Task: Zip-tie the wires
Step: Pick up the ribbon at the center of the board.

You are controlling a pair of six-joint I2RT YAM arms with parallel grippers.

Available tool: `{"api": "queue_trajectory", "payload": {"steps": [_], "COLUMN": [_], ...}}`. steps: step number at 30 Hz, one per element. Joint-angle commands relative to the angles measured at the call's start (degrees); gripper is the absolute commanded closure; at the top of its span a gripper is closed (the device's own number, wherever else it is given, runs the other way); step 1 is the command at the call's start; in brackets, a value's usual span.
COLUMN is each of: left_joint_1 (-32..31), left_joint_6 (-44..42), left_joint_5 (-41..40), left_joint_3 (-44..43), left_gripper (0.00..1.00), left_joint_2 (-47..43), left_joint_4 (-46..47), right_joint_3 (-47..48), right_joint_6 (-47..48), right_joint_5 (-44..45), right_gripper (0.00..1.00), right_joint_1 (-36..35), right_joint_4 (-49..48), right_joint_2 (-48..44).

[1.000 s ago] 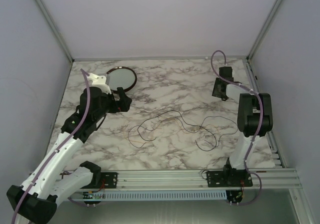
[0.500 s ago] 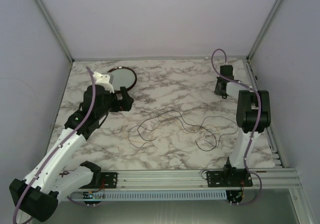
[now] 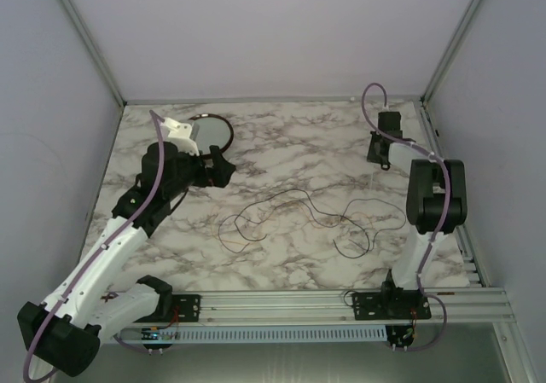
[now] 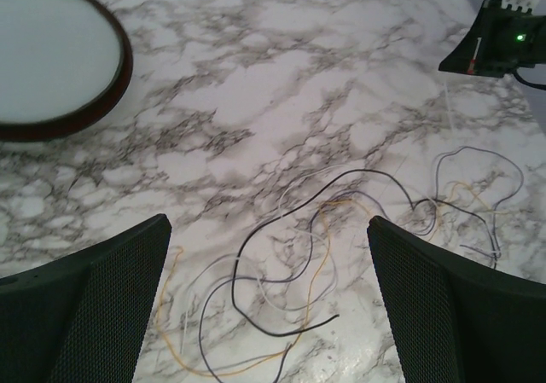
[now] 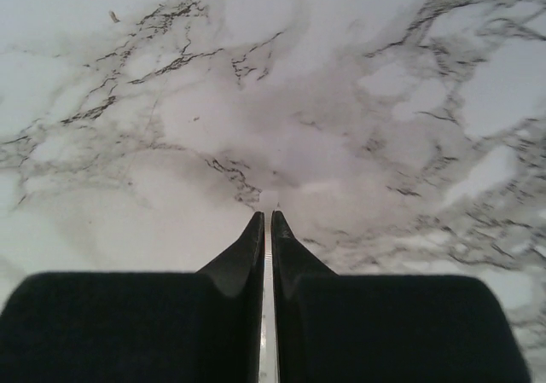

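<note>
The wires (image 3: 290, 208) lie in loose dark loops on the marble table, mid-table. In the left wrist view the wires (image 4: 324, 229) show black, orange and pale strands. My left gripper (image 3: 223, 168) hovers above their left part, wide open (image 4: 269, 223) with nothing between its fingers. At the far right, my right gripper (image 3: 380, 159) points down at the table. Its jaws (image 5: 267, 217) are shut on the zip tie (image 5: 267, 259), a thin white strip pinched edge-on. The zip tie (image 4: 447, 110) hangs below that gripper as a faint white line.
A round dish with a dark rim (image 3: 207, 133) stands at the back left, just behind my left gripper; its rim (image 4: 119, 67) fills the upper left of the left wrist view. Aluminium rails (image 3: 341, 302) run along the near edge. Walls enclose three sides.
My right gripper has closed its jaws onto the zip tie. My left gripper has shifted a little to the right, away from the dish and towards the wires, staying open.
</note>
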State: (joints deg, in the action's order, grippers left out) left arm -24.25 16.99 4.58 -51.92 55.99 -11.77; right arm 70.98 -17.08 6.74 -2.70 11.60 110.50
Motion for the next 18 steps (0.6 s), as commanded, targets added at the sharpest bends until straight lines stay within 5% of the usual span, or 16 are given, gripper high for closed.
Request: {"api": "queue_trajectory", "payload": {"steps": [1, 18], "left_joint_1": [0.3, 0.3], "left_joint_6": [-2.0, -2.0], "left_joint_5": [4.0, 9.9], "left_joint_3": [-2.6, -8.1], "left_gripper": [0.00, 0.00], "left_joint_2": [-0.4, 4.8], "left_joint_4": [7.2, 18.5], "right_joint_3": [-1.4, -8.3], "right_joint_6": [1.8, 7.8], "right_joint_5": [4.0, 20.8], "right_gripper": [1.00, 1.00], "right_joint_1": [-1.1, -18.2], "right_joint_4": [-4.8, -29.4], "right_joint_2": [-7.8, -28.9]}}
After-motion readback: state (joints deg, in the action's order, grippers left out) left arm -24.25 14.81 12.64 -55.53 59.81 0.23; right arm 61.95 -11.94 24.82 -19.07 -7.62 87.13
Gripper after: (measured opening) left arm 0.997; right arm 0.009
